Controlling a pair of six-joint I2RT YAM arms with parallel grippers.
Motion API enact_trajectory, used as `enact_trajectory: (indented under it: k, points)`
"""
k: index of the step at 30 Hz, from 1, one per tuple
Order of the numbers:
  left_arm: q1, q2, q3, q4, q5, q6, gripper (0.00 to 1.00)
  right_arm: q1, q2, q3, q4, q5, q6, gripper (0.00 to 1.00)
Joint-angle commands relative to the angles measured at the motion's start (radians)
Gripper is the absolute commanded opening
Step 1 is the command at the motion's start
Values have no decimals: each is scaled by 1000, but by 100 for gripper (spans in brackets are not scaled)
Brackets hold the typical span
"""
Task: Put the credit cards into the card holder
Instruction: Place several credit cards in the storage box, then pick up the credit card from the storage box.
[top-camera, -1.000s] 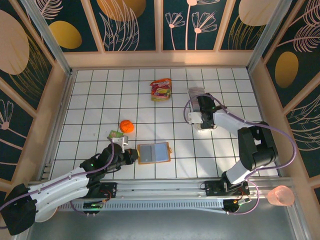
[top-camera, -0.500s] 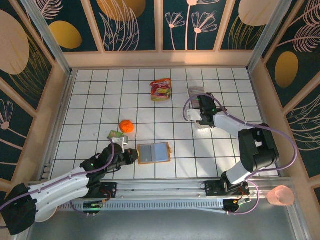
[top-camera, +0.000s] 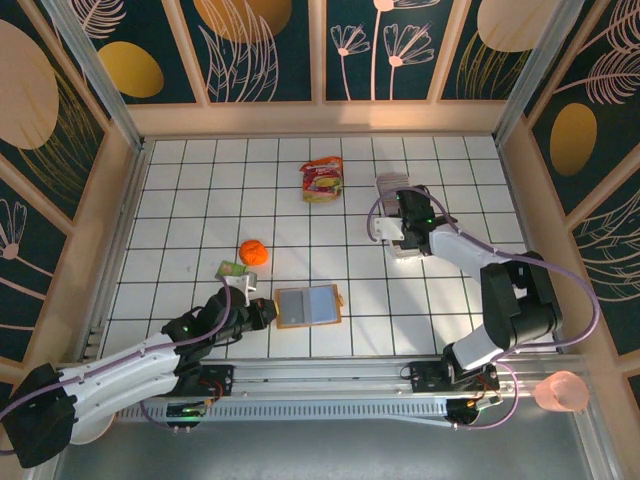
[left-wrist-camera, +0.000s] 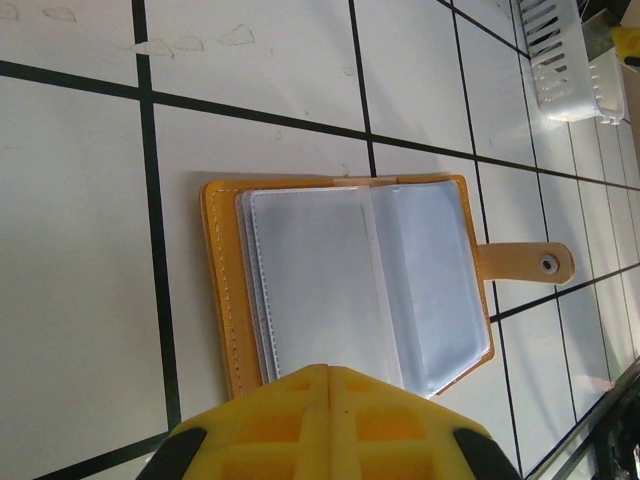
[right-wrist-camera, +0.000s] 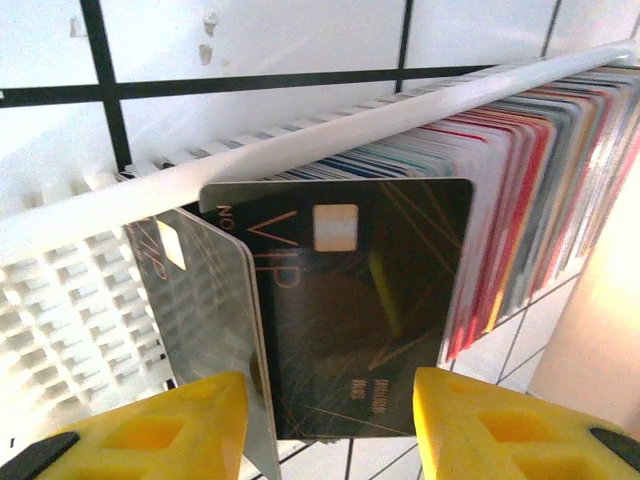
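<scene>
Orange-brown leather marks the card holder (top-camera: 308, 306), which lies spread open and flat on the white tiled table (top-camera: 180, 200), close in front of the arm bases. Its clasp tab (left-wrist-camera: 525, 262) is flung out to the side. The clear grey-blue sleeves (left-wrist-camera: 310, 290) face up and look empty; no card is in them yet.

The left gripper (top-camera: 262, 312) sits at the holder's left edge. In its wrist view the yellow fingers (left-wrist-camera: 330, 420) are pressed fully together over the holder's near border. This reads as a bracing hold, meant to keep the wallet open and steady for loading. Whether it pinches the cover or only presses on it, I cannot tell.

Well apart, towards the far right, the right gripper (top-camera: 403, 228) is down over the long white plastic basket (top-camera: 392, 183). The basket's ribbed slots (right-wrist-camera: 90, 290) hold the credit cards (right-wrist-camera: 520, 180) upright, packed face to face in a mixed-colour row. That leaves their edges free for a pinch.

A dark VIP card (right-wrist-camera: 370, 310) stands at the front of the row, with a grey card (right-wrist-camera: 210, 320) leaning out beside it. The right claw (right-wrist-camera: 330, 385) is partway open, one finger either side of the dark card. Contact is not evident, so I judge nothing is held yet.

A red-and-yellow snack packet (top-camera: 322, 180) and an orange ball (top-camera: 253, 252) lie on the tiles away from both arms.
</scene>
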Motion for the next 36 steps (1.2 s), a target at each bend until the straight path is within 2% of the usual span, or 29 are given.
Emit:
enact_trajectory:
  k: [1,6,9,11,14,23,36]
  points:
    - [-2,-15,1,8,-8,-10,2,-4,-48,21,-7,-24,11,48]
    - [-2,-13,4,7,-10,-10,2,-21,-84,35,-21,-59,12,50]
    - [-2,-12,4,8,-14,-12,2,-38,-80,80,-83,-93,23,55]
    - [-2,-10,7,8,-14,-11,2,-54,-66,108,-105,-99,10,62]
    - [-2,-7,11,4,-14,-6,2,-88,-31,151,-104,-113,-4,66]
    - [-2,-18,12,-12,-22,-6,2,-105,93,270,-184,-177,-36,65]
    - [-2,-9,13,-13,-29,-4,2,-102,153,276,-211,-198,-57,63]
